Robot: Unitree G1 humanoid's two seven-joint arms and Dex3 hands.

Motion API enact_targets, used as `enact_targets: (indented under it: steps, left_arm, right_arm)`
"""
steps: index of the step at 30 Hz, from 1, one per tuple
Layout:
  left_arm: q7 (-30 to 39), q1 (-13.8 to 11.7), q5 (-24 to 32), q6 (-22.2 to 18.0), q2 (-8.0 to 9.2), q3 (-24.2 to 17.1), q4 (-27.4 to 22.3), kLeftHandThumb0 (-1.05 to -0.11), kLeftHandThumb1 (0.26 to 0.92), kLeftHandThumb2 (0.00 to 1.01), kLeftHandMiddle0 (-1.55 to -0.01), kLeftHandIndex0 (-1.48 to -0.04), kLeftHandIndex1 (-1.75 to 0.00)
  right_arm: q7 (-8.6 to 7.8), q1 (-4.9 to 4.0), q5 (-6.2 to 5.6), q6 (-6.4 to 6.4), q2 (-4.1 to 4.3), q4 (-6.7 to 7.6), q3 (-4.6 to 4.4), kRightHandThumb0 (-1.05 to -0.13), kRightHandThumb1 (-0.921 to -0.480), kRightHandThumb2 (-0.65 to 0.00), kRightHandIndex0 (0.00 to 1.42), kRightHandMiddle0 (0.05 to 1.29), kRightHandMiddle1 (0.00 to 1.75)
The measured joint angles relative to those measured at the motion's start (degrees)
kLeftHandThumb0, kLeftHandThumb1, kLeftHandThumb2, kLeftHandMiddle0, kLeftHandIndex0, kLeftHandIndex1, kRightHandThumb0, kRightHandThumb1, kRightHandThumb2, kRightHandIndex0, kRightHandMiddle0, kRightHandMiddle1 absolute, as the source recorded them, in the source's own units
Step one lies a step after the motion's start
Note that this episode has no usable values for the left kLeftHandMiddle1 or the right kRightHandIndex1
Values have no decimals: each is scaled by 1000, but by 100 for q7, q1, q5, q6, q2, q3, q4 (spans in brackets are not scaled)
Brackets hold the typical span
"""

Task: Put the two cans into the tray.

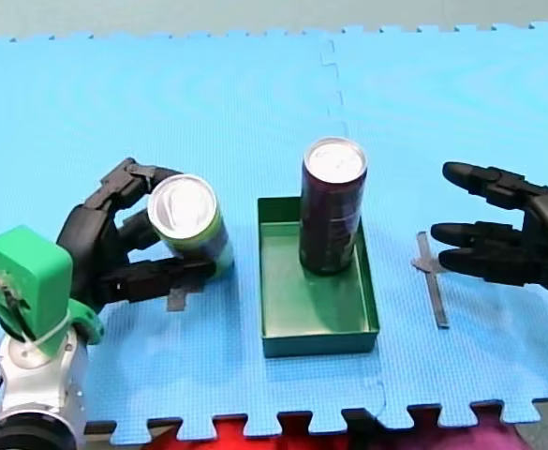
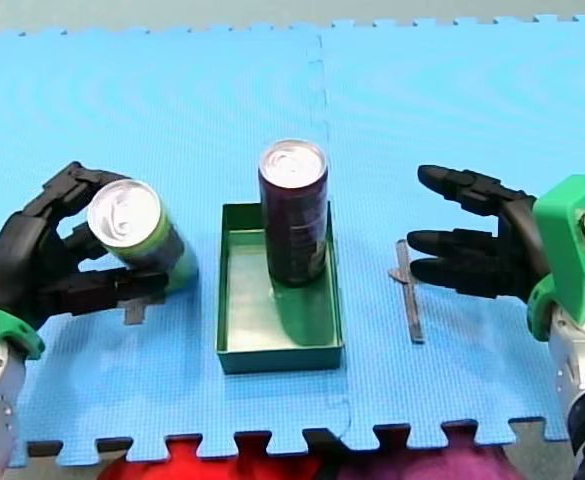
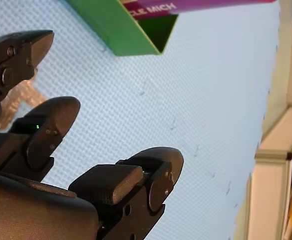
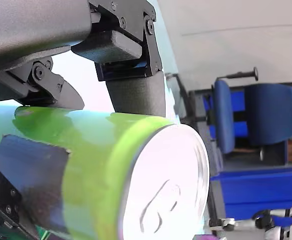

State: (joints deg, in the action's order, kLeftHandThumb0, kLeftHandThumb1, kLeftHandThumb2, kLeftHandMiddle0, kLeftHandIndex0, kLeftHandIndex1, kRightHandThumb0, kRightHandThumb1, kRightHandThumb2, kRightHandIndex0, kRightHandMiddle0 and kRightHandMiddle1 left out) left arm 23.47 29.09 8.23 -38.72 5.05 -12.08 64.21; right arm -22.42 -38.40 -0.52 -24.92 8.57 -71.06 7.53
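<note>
Left hand (image 1: 124,248) has its fingers wrapped round the green can (image 1: 191,225), which is tilted and just left of the green tray (image 1: 320,342). Purple can (image 1: 332,211) stands upright in the tray's far half. Right hand (image 1: 503,239) is empty, right of the tray. Best approach, I judge: lift over the side wall, right the can, set it in the free near half clear of the purple can, then release.

purple can (image 3: 185,4) cropped, green tray (image 3: 116,27) cropped
</note>
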Motion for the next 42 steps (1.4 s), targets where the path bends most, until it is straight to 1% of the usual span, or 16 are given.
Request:
enact_targets:
  steps: [6, 14, 20, 23, 24, 27, 30, 42]
  left_arm:
    - [163, -3, 82, 14, 0, -29, 22, -268, 774, 25, -940, -565, -1746]
    - [331, 9, 222, 177, 2, -106, 23, -266, 773, 22, -943, -561, -1746]
    - [439, 44, 324, 260, 3, -193, 32, -260, 773, 21, -944, -557, -1746]
    - [499, 69, 415, 441, 10, -251, 22, -253, 773, 20, -943, -555, -1746]
    - [511, 78, 444, 556, 22, -267, -11, -251, 772, 20, -942, -554, -1746]
    - [521, 89, 483, 844, 80, -281, -244, -245, 772, 19, -940, -552, -1746]
    - [533, 40, 489, 1065, 119, -253, -598, -239, 771, 19, -938, -549, -1746]
    - [353, -466, 167, 2123, 124, 16, -2009, -207, 759, 12, -937, -548, -1746]
  right_arm:
    - [80, 0, 1, 7, -4, 12, -6, -570, -712, -2, 954, 642, 4]
    - [114, 2, 4, 17, -4, 15, -22, -553, -718, -2, 962, 648, 3]
    - [120, 2, -2, 61, -4, 15, -21, -541, -721, -2, 964, 651, 2]
    - [120, 2, -4, 65, -5, 17, -20, -538, -722, -2, 966, 651, 1]
    - [119, 2, -5, 66, -5, 17, -20, -537, -723, -2, 967, 651, 1]
    - [114, 3, -11, 68, -8, 18, -20, -536, -723, -1, 967, 649, 0]
    - [103, 8, -10, 68, -11, 17, -20, -535, -724, -1, 966, 647, 0]
    - [93, 20, -1, 69, -61, -4, -21, -537, -728, -1, 965, 649, 1]
